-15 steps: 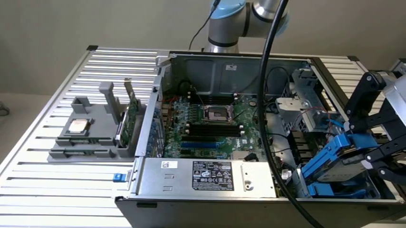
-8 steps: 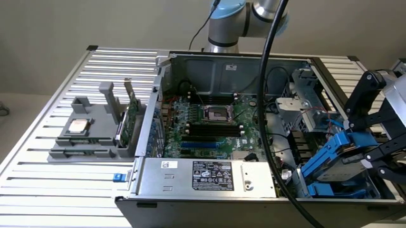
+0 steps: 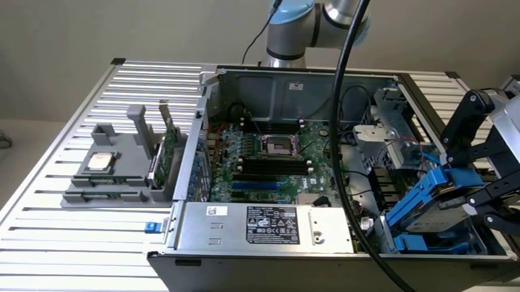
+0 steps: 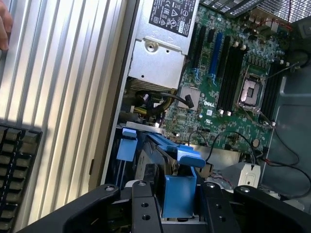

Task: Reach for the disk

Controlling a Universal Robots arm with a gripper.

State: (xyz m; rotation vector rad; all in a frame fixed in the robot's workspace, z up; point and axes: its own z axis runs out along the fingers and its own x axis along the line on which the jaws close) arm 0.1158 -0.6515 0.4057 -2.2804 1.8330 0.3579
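The disk (image 3: 435, 196) is a silver-grey drive in blue carrier rails. It stands tilted, partly out of its bay in the near corner of the open computer case (image 3: 243, 76), on the exterior view's right. My gripper (image 3: 464, 193) reaches in from that side, its black linkages right against the blue carrier. In the wrist view the blue carrier end of the disk (image 4: 180, 194) sits between my two black fingers (image 4: 146, 200). My gripper (image 4: 180, 206) is open, with a thin dark gap on each side of the blue part.
A silver power supply box (image 3: 260, 225) fills the case's near side, beside the green motherboard (image 3: 268, 161). A thick black cable (image 3: 345, 121) hangs across the case. A grey fixture (image 3: 106, 176) carries a small CPU chip (image 3: 99, 161). A hand (image 4: 4, 29) rests on the slatted table (image 3: 81, 243).
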